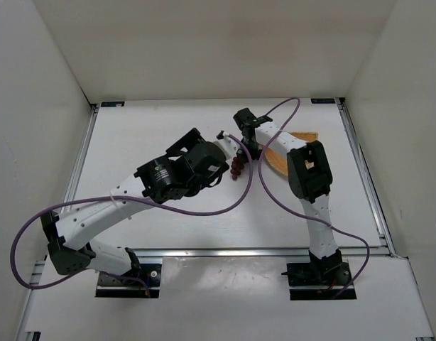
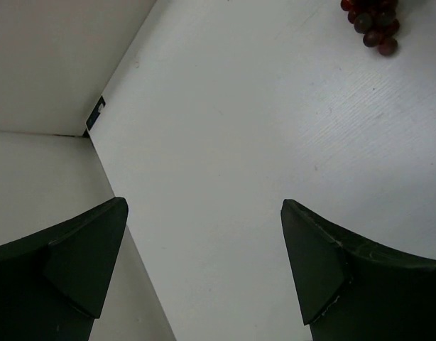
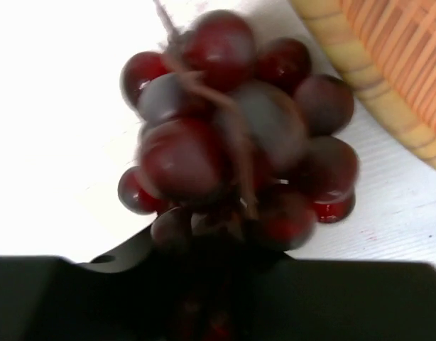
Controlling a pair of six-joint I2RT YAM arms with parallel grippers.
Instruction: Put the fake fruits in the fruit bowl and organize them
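One bunch of dark red-purple grapes [image 3: 239,142], glossy round berries on a thin brown stem, is gripped by the right gripper [image 3: 211,298]. The fingers are closed on the berries. The wrist view is blurred and the dark finger bodies fill its bottom edge, so the exact contact cannot be made out. From above, the grapes [image 1: 237,167] show just on the near side of the right gripper [image 1: 241,148], around the middle of the white table [image 1: 147,128]. Whether the bunch touches the table or is lifted off it cannot be told. One fruit bowl [image 1: 303,135], orange-tan weave with a lighter rim, sits on the table to the right of the bunch and is largely hidden under the right arm [image 1: 307,170]. In the right wrist view the fruit bowl [image 3: 367,82] crosses the upper right corner, close to the berries, with a strip of white table between them, so the bunch is outside the bowl. The part of the bowl's inside that shows is plain weave. One left gripper [image 1: 218,153] sits to the left of the bunch, near it but apart, with its fingers spread wide and nothing between them. In its own view the left gripper [image 2: 204,204] frames only table [image 2: 239,142], and the tip of the grapes [image 2: 373,21] shows at the upper right, beyond the fingertips.
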